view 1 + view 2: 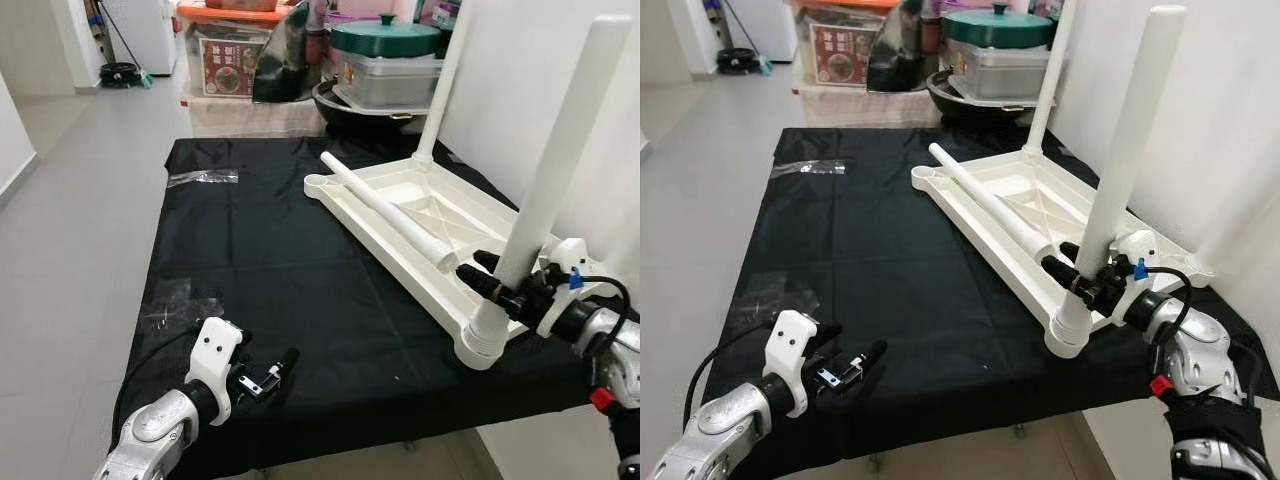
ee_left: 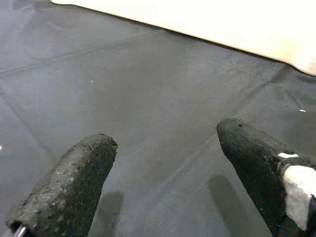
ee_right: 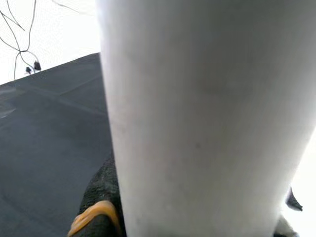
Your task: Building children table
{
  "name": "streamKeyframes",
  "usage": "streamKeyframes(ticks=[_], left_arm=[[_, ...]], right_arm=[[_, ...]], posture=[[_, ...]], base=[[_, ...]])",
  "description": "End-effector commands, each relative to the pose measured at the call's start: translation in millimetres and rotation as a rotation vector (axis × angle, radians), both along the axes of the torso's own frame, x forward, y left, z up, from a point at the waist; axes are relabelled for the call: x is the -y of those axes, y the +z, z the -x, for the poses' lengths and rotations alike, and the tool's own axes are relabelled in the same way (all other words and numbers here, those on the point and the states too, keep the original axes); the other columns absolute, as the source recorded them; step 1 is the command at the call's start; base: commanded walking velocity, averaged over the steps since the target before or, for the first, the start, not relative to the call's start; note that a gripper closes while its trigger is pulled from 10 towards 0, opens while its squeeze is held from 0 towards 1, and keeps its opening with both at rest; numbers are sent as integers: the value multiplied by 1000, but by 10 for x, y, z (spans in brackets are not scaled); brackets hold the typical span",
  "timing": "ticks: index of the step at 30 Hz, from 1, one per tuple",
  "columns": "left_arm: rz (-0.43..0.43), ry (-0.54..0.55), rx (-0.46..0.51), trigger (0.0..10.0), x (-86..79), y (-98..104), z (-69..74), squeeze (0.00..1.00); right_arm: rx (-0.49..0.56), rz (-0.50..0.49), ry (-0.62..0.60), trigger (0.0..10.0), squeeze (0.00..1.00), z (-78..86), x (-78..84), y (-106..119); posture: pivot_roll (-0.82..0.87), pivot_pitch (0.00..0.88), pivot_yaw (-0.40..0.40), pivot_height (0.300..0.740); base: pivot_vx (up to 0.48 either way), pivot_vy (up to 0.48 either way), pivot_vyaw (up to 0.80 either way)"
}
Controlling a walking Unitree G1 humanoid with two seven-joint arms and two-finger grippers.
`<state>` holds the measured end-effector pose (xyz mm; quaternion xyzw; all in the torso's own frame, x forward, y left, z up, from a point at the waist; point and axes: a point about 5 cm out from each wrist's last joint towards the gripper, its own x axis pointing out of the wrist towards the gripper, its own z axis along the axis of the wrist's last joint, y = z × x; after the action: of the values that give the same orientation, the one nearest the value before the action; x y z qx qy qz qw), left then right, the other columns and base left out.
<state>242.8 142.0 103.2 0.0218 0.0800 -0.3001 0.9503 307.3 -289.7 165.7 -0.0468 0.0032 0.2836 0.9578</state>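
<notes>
A white children's table top (image 1: 420, 215) lies upside down on the black cloth (image 1: 260, 270), toward the right. One white leg (image 1: 441, 90) stands upright in its far corner. A second leg (image 1: 553, 170) stands in the near corner socket (image 1: 480, 345), and my right gripper (image 1: 487, 277) is shut on it just above the socket. In the right wrist view this leg (image 3: 207, 118) is pressed against a black finger (image 3: 98, 197). A loose third leg (image 1: 385, 207) lies diagonally across the top. My left gripper (image 1: 268, 352) hovers open over the cloth's front left, holding nothing; its fingers (image 2: 74, 182) are spread.
Two clear plastic wrappers (image 1: 205, 177) (image 1: 180, 300) lie on the cloth's left side. Behind the table stand storage boxes (image 1: 230, 60), a green-lidded pot (image 1: 385, 40) and a dark wok (image 1: 345, 105). A white wall (image 1: 540, 70) runs along the right. Grey floor (image 1: 80, 180) lies to the left.
</notes>
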Motion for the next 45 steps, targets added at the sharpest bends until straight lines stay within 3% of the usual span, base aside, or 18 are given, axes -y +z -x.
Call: streamKeyframes(ticks=[1, 4, 12, 19, 25, 28, 31, 32, 37, 45], left_arm=[[-14, -2, -14, 10000, -13, -28, 5, 0], [-12, -3, -14, 10000, -2, -28, 0, 0], [-18, -3, -15, 10000, -6, -36, -2, 0], [-11, -4, -17, 10000, 25, -43, -8, 0], [-10, -4, -18, 10000, 36, -49, -5, 0], [-11, 1, -21, 10000, 27, -58, 2, 0], [-12, 3, -22, 10000, 25, -63, 9, 0], [-12, 7, -24, 10000, 24, -68, 14, 0], [-12, 8, -25, 10000, 25, -70, 15, 0], [-16, 8, -28, 10000, 25, -75, 12, 0]], right_arm=[[-67, -30, -8, 10000, 0, 36, -141, -253], [-46, -92, -59, 10000, 0, 45, -288, -340], [-91, -187, -178, 10000, 0, 112, -448, -537], [-186, -113, -201, 10000, 0, 126, -667, -696], [-279, -61, -301, 10000, 0, 92, -662, -796], [-337, -67, -458, 10000, 0, 56, -597, -865], [-334, -57, -532, 10000, 0, 52, -586, -877], [-309, -62, -617, 10000, 0, 54, -622, -849], [-293, -75, -648, 10000, 0, 48, -646, -817], [-282, -171, -813, 10000, 0, 82, -823, -698]], posture=[[38, 0, -70, 740], [37, 0, -68, 740], [34, 0, -70, 740], [27, 0, -75, 740], [29, 0, -83, 740], [31, 0, -88, 740], [32, 0, -92, 740], [32, 0, -92, 740], [32, 0, -92, 740], [30, 0, -91, 740]], base=[[0, 0, 0], [0, 0, 0], [0, 0, 0], [0, 0, 0], [0, 0, 0], [0, 0, 0], [0, 0, 0], [0, 0, 0], [0, 0, 0], [0, 0, 0]])
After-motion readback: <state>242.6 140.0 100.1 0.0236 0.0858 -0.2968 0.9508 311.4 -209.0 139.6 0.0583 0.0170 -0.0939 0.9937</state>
